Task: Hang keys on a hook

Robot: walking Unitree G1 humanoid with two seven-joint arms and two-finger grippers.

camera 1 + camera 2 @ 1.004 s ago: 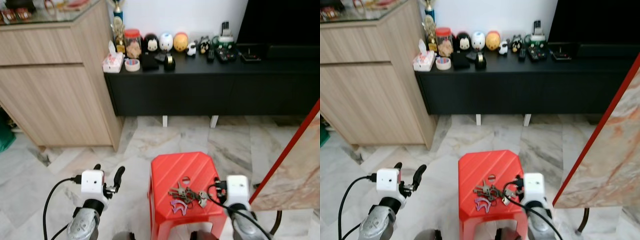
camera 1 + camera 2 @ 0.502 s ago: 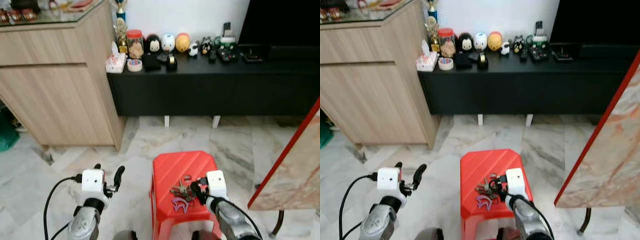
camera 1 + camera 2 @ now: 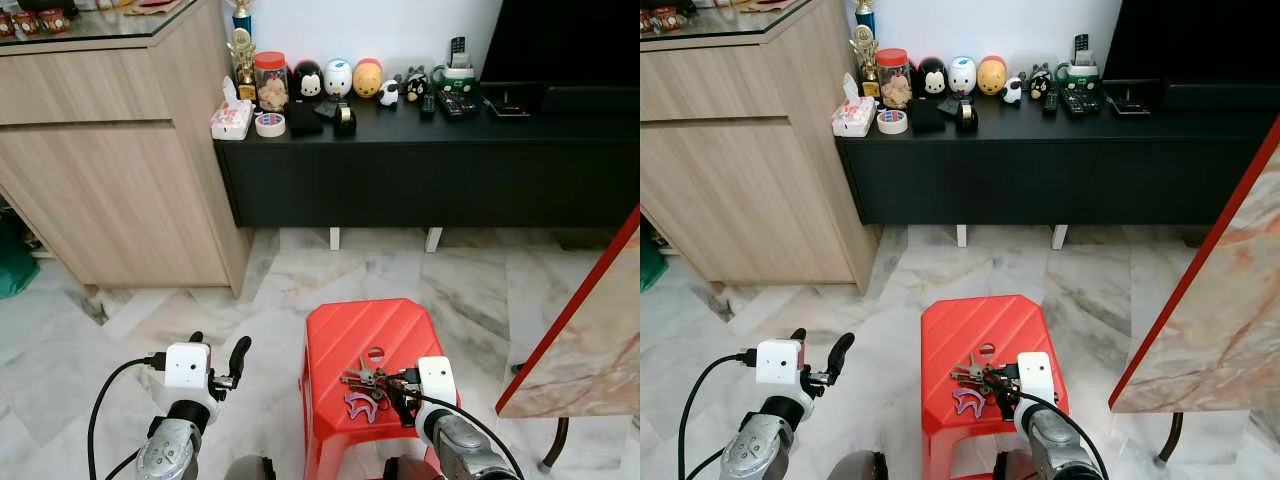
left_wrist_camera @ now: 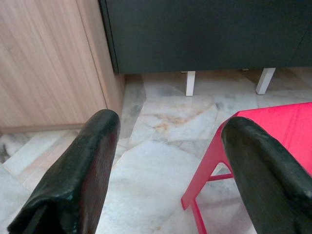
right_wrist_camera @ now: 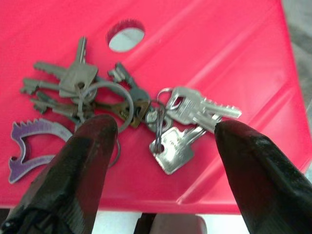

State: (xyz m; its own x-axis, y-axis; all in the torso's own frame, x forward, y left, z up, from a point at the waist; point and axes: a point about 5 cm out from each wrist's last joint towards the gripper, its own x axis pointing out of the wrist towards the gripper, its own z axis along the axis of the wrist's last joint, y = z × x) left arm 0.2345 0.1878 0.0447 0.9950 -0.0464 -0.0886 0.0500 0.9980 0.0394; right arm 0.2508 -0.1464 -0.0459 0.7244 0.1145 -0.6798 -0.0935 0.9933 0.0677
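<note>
A bunch of keys [image 3: 364, 381] on a ring, with a purple tag [image 3: 359, 405], lies on top of a red plastic stool [image 3: 356, 333]. My right gripper [image 3: 398, 388] hovers just at the keys' right side, open. In the right wrist view its fingertips [image 5: 100, 129] straddle the keys [image 5: 181, 108] without touching them, and the purple tag [image 5: 34, 139] lies off to one side. My left gripper [image 3: 217, 347] is open and holds nothing, out over the floor to the left of the stool [image 4: 278, 126].
A low black cabinet [image 3: 420, 170] with figurines, tape and remotes stands ahead against the wall. A tall wooden cabinet [image 3: 110, 170] is at the left. A marble slab with a red edge [image 3: 590, 340] leans in at the right. Marble floor surrounds the stool.
My right gripper has moved left from the stool's right edge to the keys. The left arm has not moved. The camera has shifted slightly.
</note>
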